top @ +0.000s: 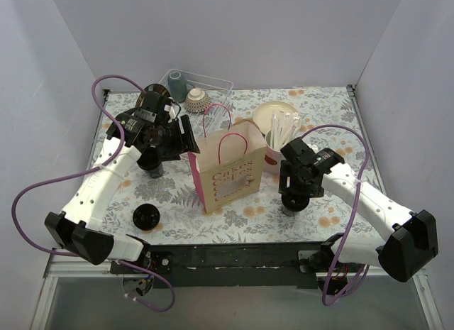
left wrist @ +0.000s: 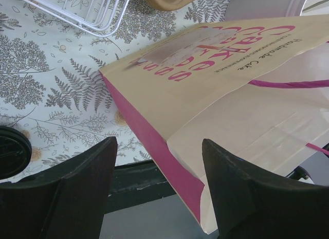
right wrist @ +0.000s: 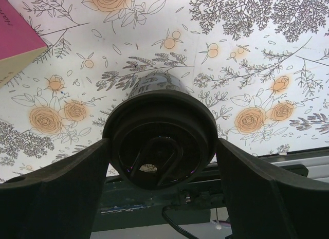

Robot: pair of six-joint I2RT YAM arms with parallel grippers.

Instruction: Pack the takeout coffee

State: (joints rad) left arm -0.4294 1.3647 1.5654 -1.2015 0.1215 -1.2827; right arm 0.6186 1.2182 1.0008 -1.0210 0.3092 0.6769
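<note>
A tan and pink paper bag (top: 225,170) stands open mid-table. My left gripper (top: 184,135) is open at the bag's upper left edge. In the left wrist view the gripper (left wrist: 159,167) has the bag's (left wrist: 226,95) pink side edge between its spread fingers, not gripped. My right gripper (top: 294,195) is right of the bag, open around a takeout coffee cup (right wrist: 159,136); its fingers (right wrist: 77,187) are on both sides of the black lid, not gripped. Another lidded cup (top: 145,216) stands front left and shows at the left wrist view's edge (left wrist: 10,151).
A wire basket (top: 209,81) at the back holds a grey cup (top: 176,80). A beige bowl (top: 196,98) sits beside it. A white pot of utensils (top: 280,135) and a plate (top: 273,113) stand behind the bag's right side. The table's front edge (right wrist: 154,208) is close.
</note>
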